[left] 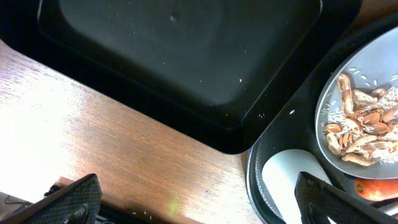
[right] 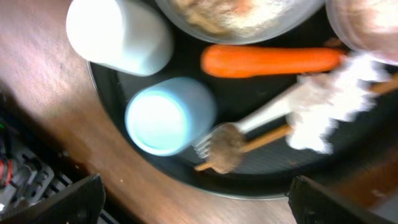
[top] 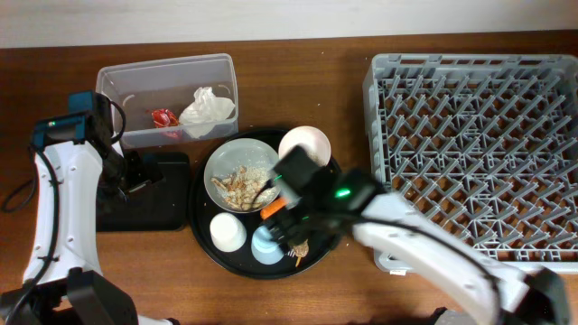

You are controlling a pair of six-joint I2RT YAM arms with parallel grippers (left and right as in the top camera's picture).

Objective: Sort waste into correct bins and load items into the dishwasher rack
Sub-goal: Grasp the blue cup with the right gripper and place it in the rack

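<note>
Left tool [left: 208, 204]: fingers spread wide and empty, over the shallow matte black tray [left: 186, 56]. The tray has only a few pale specks inside.

Right tool [right: 199, 205]: also spread and empty, over the round tray [right: 124, 180].

Round tray contents, right wrist view:
- A smooth orange carrot [right: 270, 60] lies between the plate [right: 242, 15] and the fork [right: 267, 115].
- The white plastic fork's tines touch a rough brown lump [right: 225, 147], with thin wooden chopsticks [right: 267, 138] alongside.
- A crumpled napkin [right: 329, 106] sits over the fork handle and chopsticks.
- The blue cup [right: 168, 115] is just beside the lump, with the white cup [right: 118, 34] beyond it.
- The lump is the waste piece nearest the right tool.

Beige flaky scraps [left: 360, 124] are piled on the plate. The cream-pink bowl [top: 304, 144] is at the tray's far edge. In the overhead view, the right arm covers part of the tray.

The clear tub [top: 135, 77] holds the red wrapper [top: 163, 116] and a second napkin [top: 208, 108]. The grey lattice rack [top: 474, 153] sits right of the round tray.
</note>
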